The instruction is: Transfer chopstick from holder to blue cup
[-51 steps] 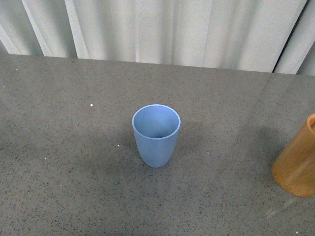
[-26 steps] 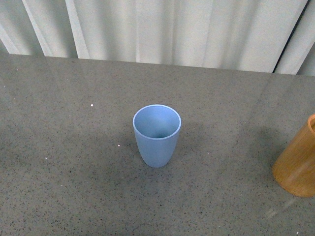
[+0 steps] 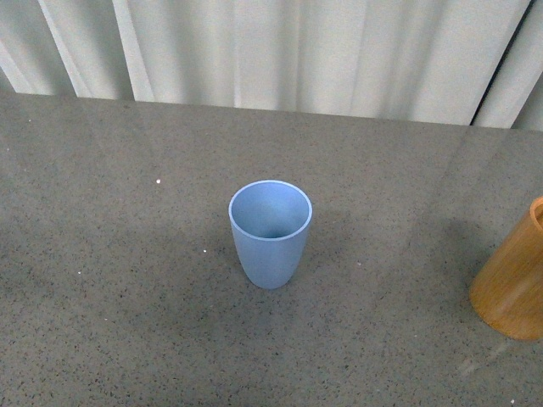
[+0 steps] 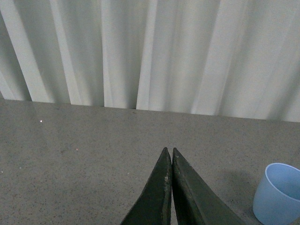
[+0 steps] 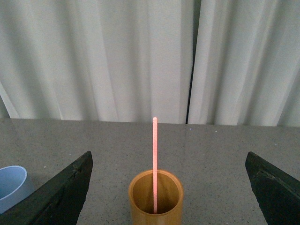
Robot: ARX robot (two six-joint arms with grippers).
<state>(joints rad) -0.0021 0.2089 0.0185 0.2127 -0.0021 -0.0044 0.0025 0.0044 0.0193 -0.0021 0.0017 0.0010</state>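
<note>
Chopstick (image 5: 154,159) stands upright in the holder (image 5: 156,199), so no transfer is done yet. The blue cup (image 3: 270,259) is empty on the tabletop (image 3: 127,254). Right gripper (image 5: 168,157) has jaws wide, flanking the holder without touching; left gripper (image 4: 168,152) has jaws pressed together on nothing. Grasping, lifting, placing all remain.
</note>
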